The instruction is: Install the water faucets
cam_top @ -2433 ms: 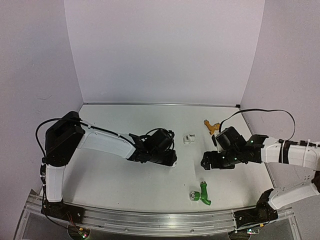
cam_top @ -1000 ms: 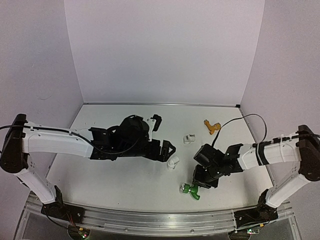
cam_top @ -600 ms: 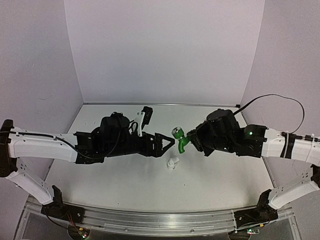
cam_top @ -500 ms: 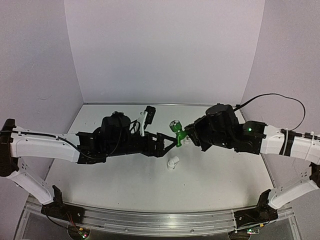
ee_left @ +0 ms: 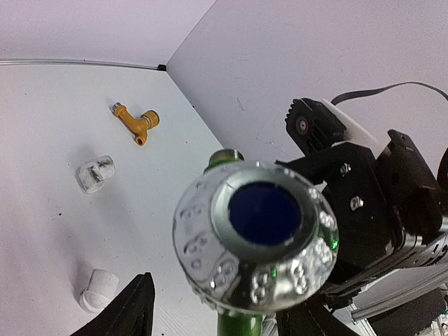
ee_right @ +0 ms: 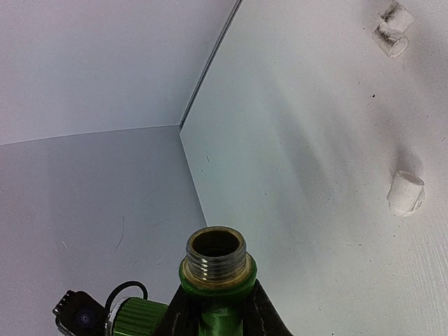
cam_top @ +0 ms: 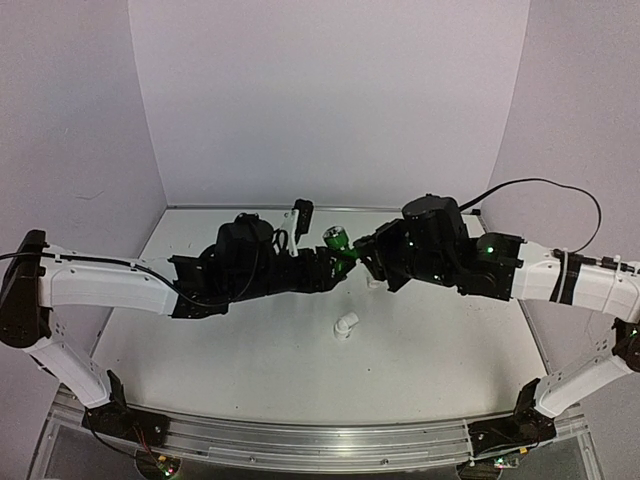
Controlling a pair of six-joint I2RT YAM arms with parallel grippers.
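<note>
The right gripper (ee_right: 214, 315) is clamped on the green faucet (cam_top: 337, 240), threaded inlet pointing up toward its wrist camera. The left gripper (ee_left: 218, 311) straddles the knob end, fingers (ee_left: 136, 315) seemingly apart, though the knob crowds that view. This looks like a mid-air handover: next the left gripper must close squarely on the stem, while the yellow faucet (ee_left: 136, 122) lies on the table (cam_top: 250, 370), well below both.

1. Two water faucets: the green faucet (cam_top: 338, 240) at the centre of the top view, and the yellow-gold faucet (ee_left: 137, 123) at the upper left of the left wrist view.
2. Two pipe fittings: a white elbow fitting (cam_top: 345, 326) below the centre of the top view, and a clear short fitting (ee_left: 93, 173) at the left of the left wrist view.
3. One bench (cam_top: 250, 370).
</note>
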